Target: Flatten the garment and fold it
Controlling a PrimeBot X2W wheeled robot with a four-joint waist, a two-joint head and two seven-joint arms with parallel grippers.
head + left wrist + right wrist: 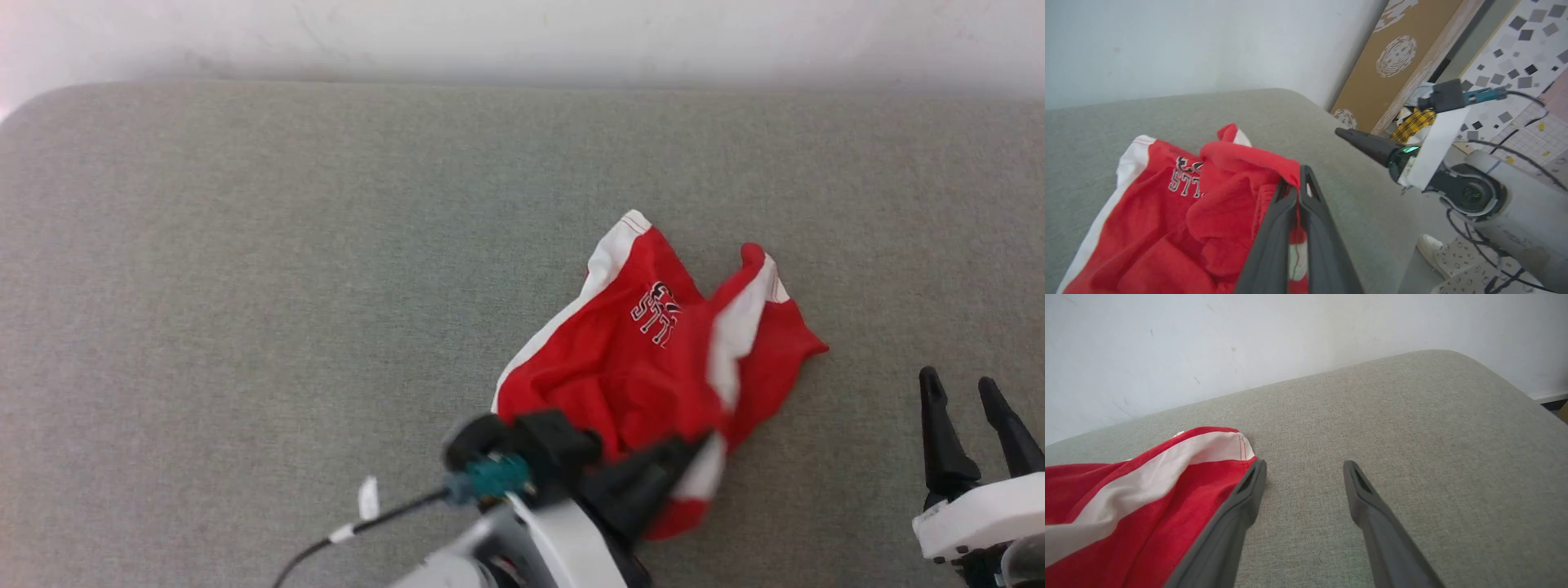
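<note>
Lying crumpled on the grey upholstered surface (245, 286), right of centre in the head view, the red shorts (645, 359) show white side stripes and a small printed logo (655, 314). The left gripper (698, 445) reaches in from the near edge, its fingers pinched together on a bunched fold at the shorts' near side. The right gripper (957, 380) stands apart to the right, over bare upholstery, fingers spread. From the left wrist, the two dark fingers meet on a ridge of red cloth that rises above the rest. From the right wrist, the jaws gape, holding nothing; one fingertip sits just beside a striped leg hem.
</note>
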